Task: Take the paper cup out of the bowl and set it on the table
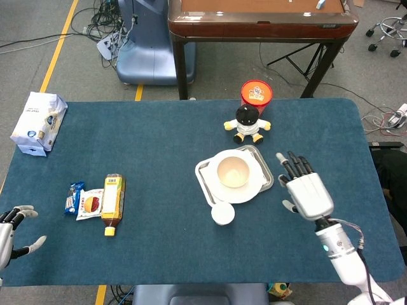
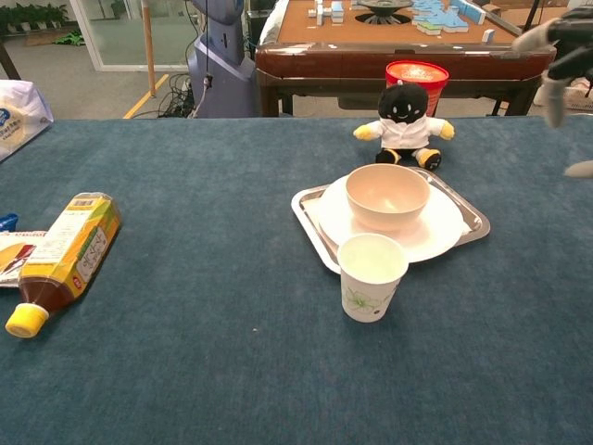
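So your paper cup is standing upright on the blue table now, right at the near edge of the metal tray, just in front of the bowl, and nothing is touching it. From the head view the cup sits just below the tray's front edge, looking like it touches or nearly touches the rim; I can't tell which. The bowl sits on a white plate in that tray, and nothing shows inside it. Your right hand is off to the right of the tray, well apart from the cup, held flat with the fingers spread and pointing away from you, holding nothing. In the chest view you only catch a few of its fingertips at the top right corner. Your left hand is down at the near left edge of the table, fingers apart and nothing in it either, only partly in frame. Behind the tray there's a little plush doll and a red tub right behind that. Over on the left you've got a bottle lying on its side next to a couple of snack packets, and a white bag at the far left edge.
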